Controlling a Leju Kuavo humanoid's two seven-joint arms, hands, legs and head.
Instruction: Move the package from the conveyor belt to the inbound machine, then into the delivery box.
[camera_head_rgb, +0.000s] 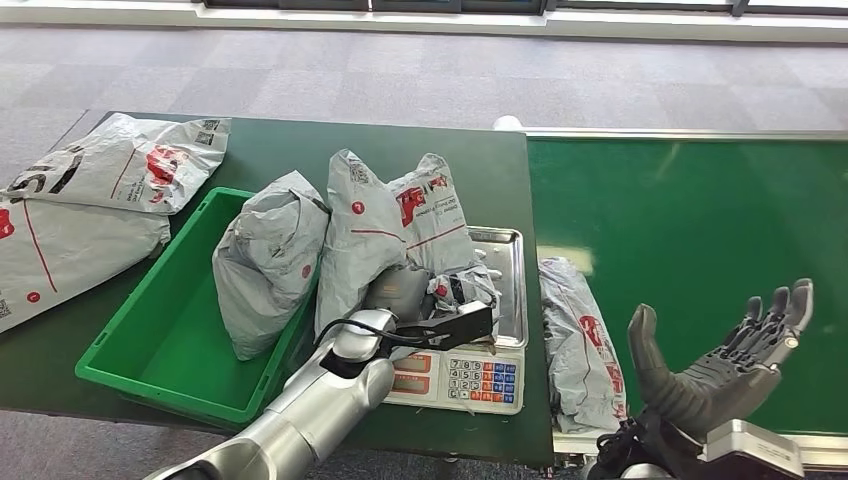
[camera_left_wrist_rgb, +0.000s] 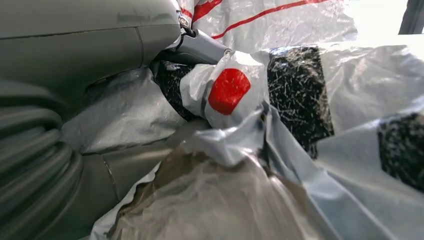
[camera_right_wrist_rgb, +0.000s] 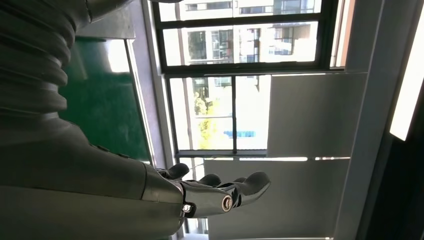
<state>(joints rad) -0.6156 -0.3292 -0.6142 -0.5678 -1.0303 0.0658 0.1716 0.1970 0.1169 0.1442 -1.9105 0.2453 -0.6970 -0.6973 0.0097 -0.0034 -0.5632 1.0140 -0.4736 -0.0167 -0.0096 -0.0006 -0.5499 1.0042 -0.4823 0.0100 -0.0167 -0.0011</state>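
We observed the left hand (camera_head_rgb: 405, 295) extended over the scale (camera_head_rgb: 500, 290), its fingers buried in the crumpled grey plastic of a package (camera_head_rgb: 400, 235) with red markings. In the head view the package stood upright, its lower end on the steel pan of the scale and its left side leaning over the rim of the green bin (camera_head_rgb: 150, 330). In the left wrist view, the grey thumb of the left hand (camera_left_wrist_rgb: 200, 47) pressed against the package (camera_left_wrist_rgb: 300, 115), and folds of plastic bunched around the fingers; we judged the hand to be gripping the package, though the fingertips were hidden. A second grey package (camera_head_rgb: 265, 265) stood inside the bin, leaning against its right wall. A third package (camera_head_rgb: 580, 345) lay flat on the left edge of the green conveyor belt (camera_head_rgb: 700, 230). Two more packages (camera_head_rgb: 110, 165) lay flat on the dark green table (camera_head_rgb: 280, 150), to the left of the bin. The keypad of the scale faced the robot, just beside the left forearm. The right hand (camera_head_rgb: 725, 365) hovered above the near edge of the belt, palm up, fingers spread apart and slightly curled, holding nothing. In the right wrist view, the right hand (camera_right_wrist_rgb: 220, 192) appeared against a window (camera_right_wrist_rgb: 235, 95), fingers extended and apart.
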